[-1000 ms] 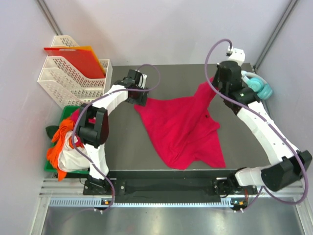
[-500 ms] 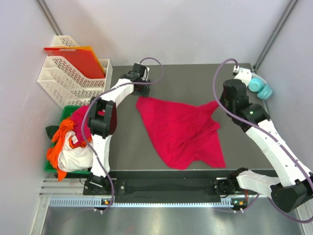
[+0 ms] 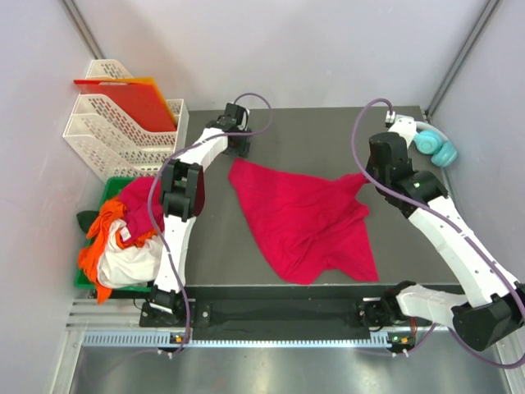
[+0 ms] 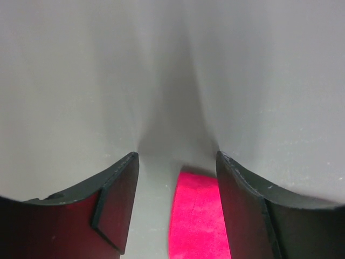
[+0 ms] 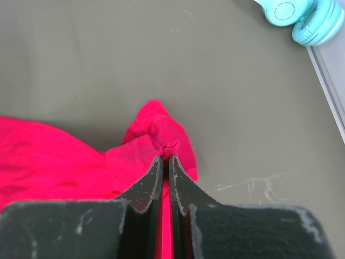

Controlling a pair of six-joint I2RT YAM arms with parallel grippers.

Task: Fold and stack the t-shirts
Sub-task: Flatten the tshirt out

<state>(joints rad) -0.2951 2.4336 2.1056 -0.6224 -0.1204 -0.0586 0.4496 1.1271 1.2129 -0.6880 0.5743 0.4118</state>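
A crimson-red t-shirt [image 3: 303,217] lies spread and rumpled across the middle of the dark table. My right gripper [image 3: 367,175] is shut on a pinch of its right corner [image 5: 161,129], and cloth bunches out past the tips [image 5: 166,157]. My left gripper [image 3: 239,150] hovers open just behind the shirt's far left corner. In the left wrist view a strip of crimson cloth [image 4: 198,216] lies on the table between the spread fingers [image 4: 121,189], untouched. Other t-shirts, orange, white and pinkish-red, are heaped in a pile [image 3: 123,238] at the left.
The heap sits in a green bin [image 3: 112,185] off the table's left edge. White perforated trays [image 3: 115,135] stand at the back left with a flat red-orange sheet [image 3: 123,94] in them. Teal headphones [image 3: 435,148] [image 5: 302,16] lie at the back right corner.
My left gripper drew back toward the far edge. My right gripper carried its corner down and to the right, so the shirt lies flatter.
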